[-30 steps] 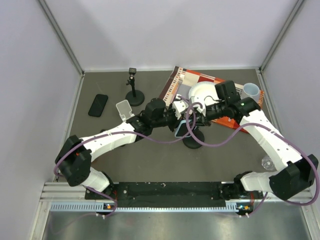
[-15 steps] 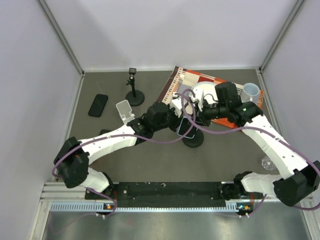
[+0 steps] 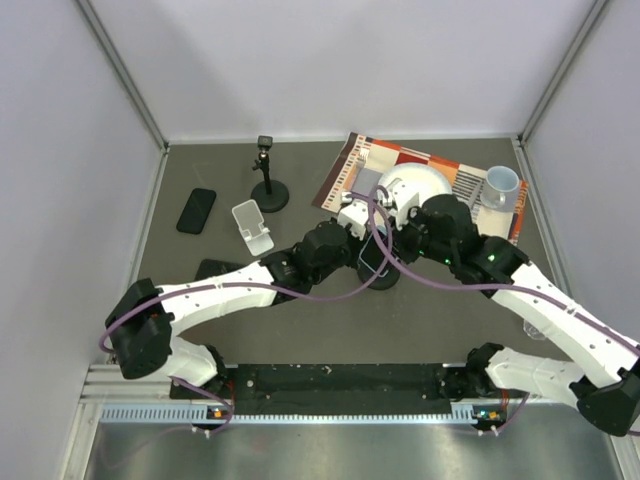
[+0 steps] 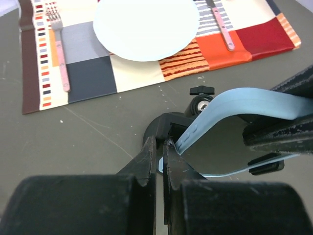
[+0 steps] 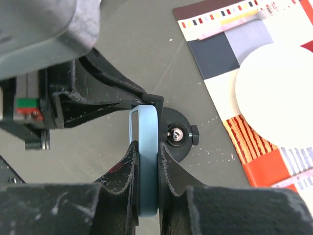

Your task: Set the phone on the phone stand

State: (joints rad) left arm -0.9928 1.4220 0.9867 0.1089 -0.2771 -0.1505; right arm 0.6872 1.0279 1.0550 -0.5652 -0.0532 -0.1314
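Far left on the bench (image 3: 400, 335) there's a black phone (image 3: 197, 210) lying flat. Just right of it sits a white holder, nothing on it, with a black pole (image 3: 268, 178) on a round base close behind. In the middle, both arms meet at the phone (image 3: 371, 257) in the light blue case. It's up off the bench and tilted, at the phone stand, right above its black round base (image 3: 386, 279). The left pincer (image 4: 157, 145) is shut on nothing, right by a corner of the case, and the right pincer (image 5: 145, 146) is clamped across the phone's thin edge. Further right is a striped placemat (image 3: 365, 160) with a white plate (image 3: 420, 180) and a mug (image 3: 502, 185).
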